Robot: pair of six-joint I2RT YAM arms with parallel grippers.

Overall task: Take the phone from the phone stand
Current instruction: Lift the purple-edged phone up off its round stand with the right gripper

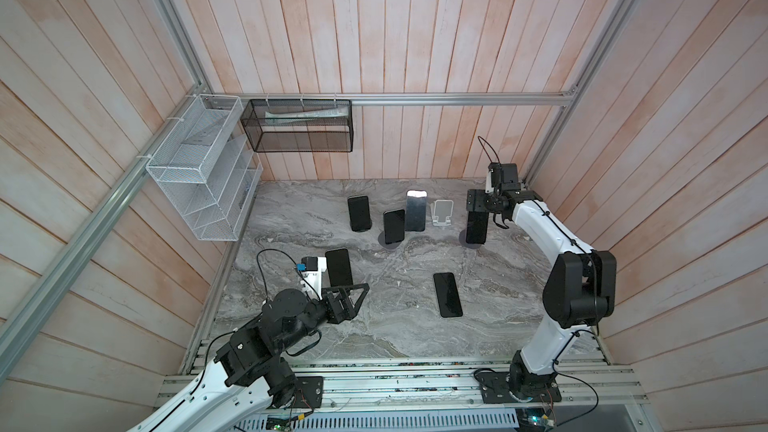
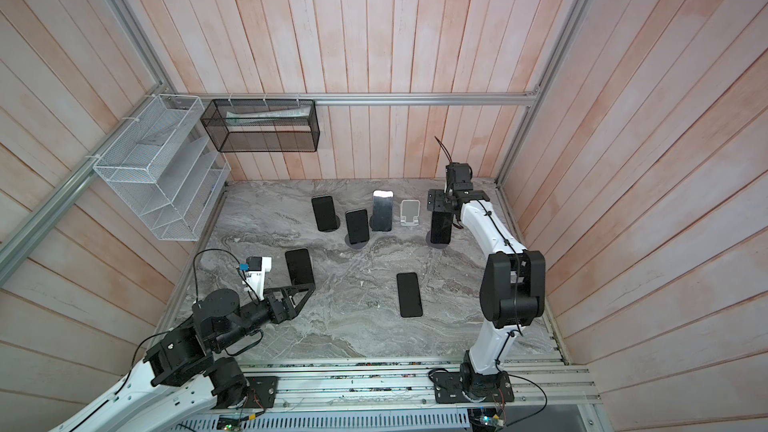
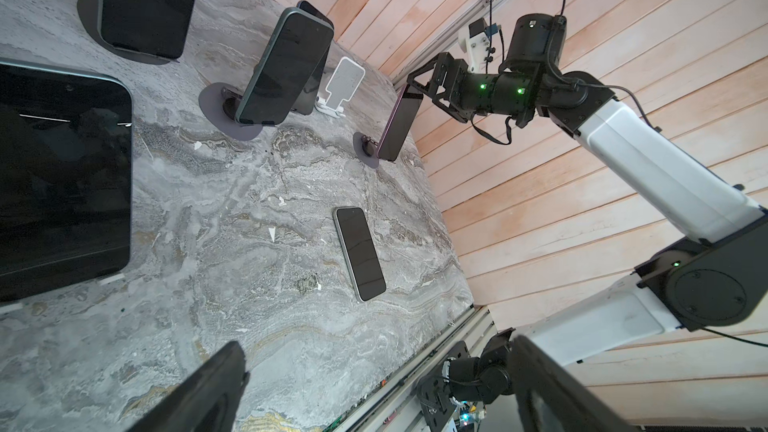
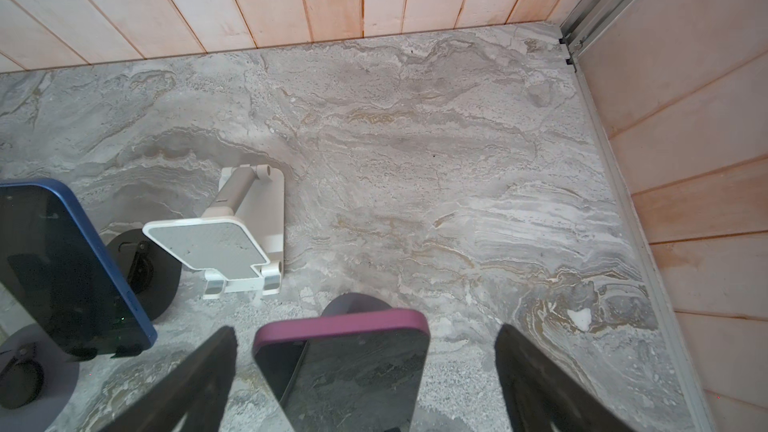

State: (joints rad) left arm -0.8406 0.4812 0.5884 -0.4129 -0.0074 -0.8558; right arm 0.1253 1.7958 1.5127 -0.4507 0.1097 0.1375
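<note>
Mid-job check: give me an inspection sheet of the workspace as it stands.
Surface: marble table, small white flecks.
Job's things: purple phone upright on round stand; not removed.
Clutter: four other standing phones, one flat phone, empty white stand.
Grippers: right pincer open, straddling purple phone's top, not touching; left pincer open, empty.
Cables: black wrist cables, clear of phones.
Surroundings: white rack, black basket, plank walls.
</note>
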